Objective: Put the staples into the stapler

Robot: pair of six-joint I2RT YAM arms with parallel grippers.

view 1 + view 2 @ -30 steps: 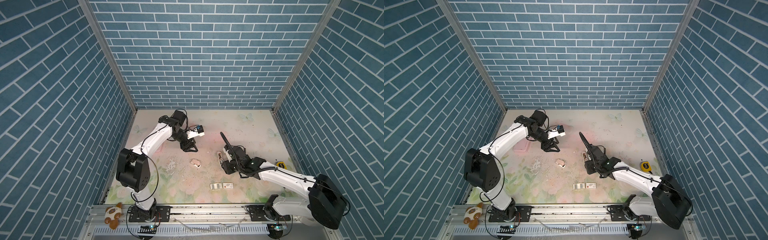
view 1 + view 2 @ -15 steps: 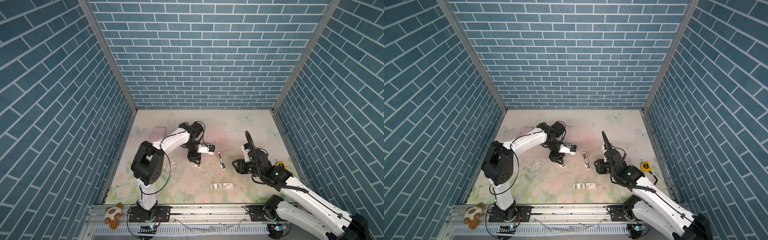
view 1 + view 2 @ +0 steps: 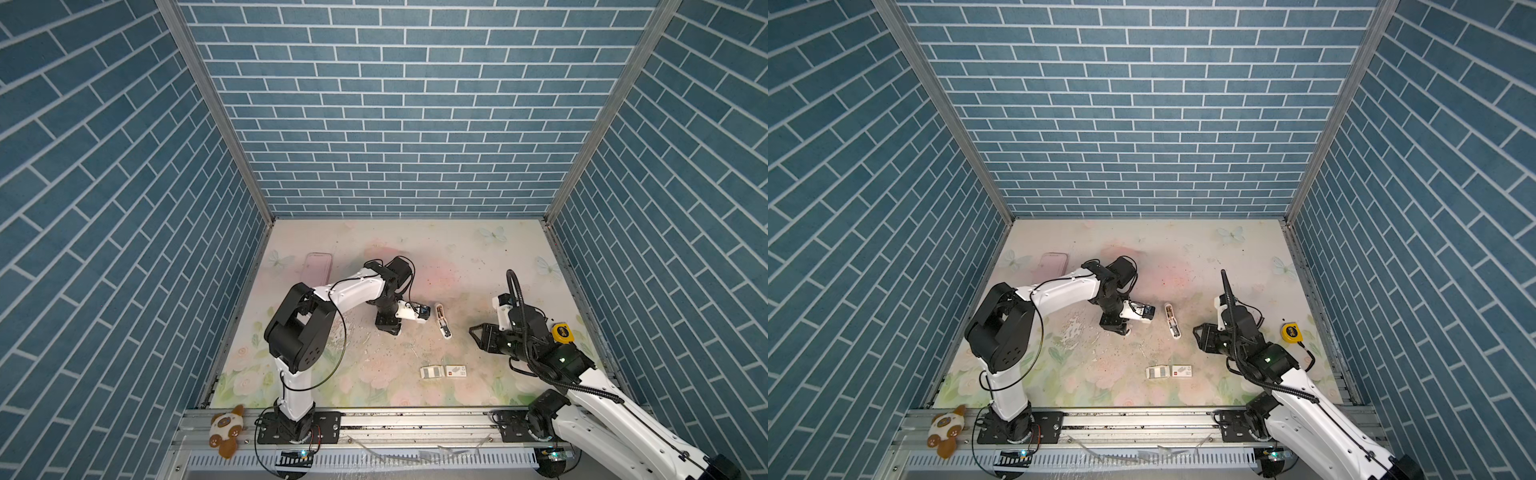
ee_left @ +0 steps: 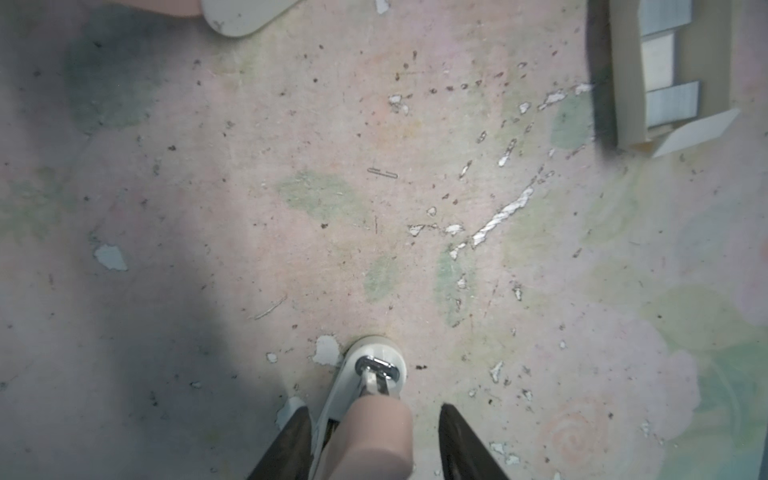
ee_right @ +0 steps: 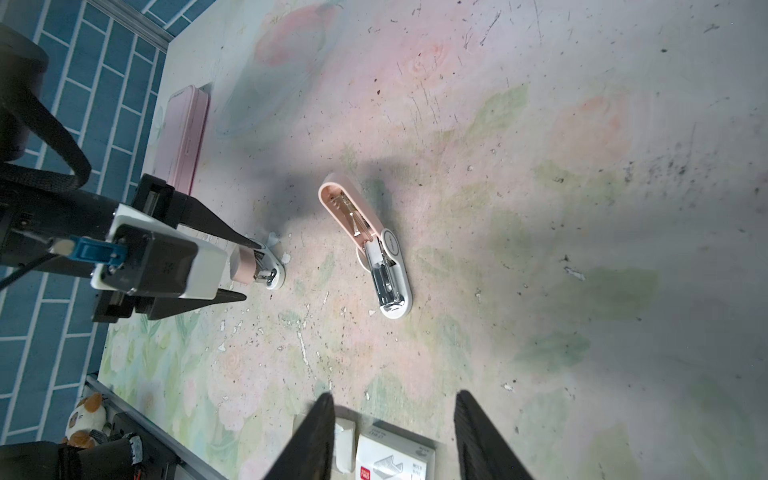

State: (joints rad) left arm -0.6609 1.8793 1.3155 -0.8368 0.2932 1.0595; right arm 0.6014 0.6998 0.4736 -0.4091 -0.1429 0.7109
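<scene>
My left gripper (image 4: 372, 409) is straddling a small pink-and-white stapler (image 4: 376, 370) on the worn floral table (image 3: 457, 257). Its jaws are apart: one finger (image 4: 291, 440) is crowding the white base while the other is standing clear of the pink body, so nothing is being gripped yet. My right gripper (image 5: 395, 395) is hanging released and empty well above the table, to the right of and behind the red-marked sleeve (image 5: 395, 457) near the front edge. Beside the sleeve, the white tray (image 4: 627, 75) is holding the silvery staples (image 4: 673, 104). A second stapler (image 5: 365, 245) is lying between my two arms with its lid thrown back and its metal channel exposed, which to my eye makes it the one ready for loading. The trouble I am expecting is on the left: with one finger meeting the little stapler first, a closing squeeze could shove it sideways or roll it on its rounded base rather than pinch it. A skid could carry it towards the opened stapler lying near it. On the right, the strips look thin and brittle, so too hard a pinch could snap them, and the light tray could slide away under a finger. One loose staple (image 4: 382, 172) is lying on the bare patch between the stapler and the tray, harmless but easy to mistake for a strip. A pink case (image 3: 318, 268) is resting well apart by the far left wall, a yellow tape measure (image 3: 562, 332) is sitting behind my right wrist, and a plush toy (image 3: 226, 426) is perched on the front rail. None of these is blocking either reach.
</scene>
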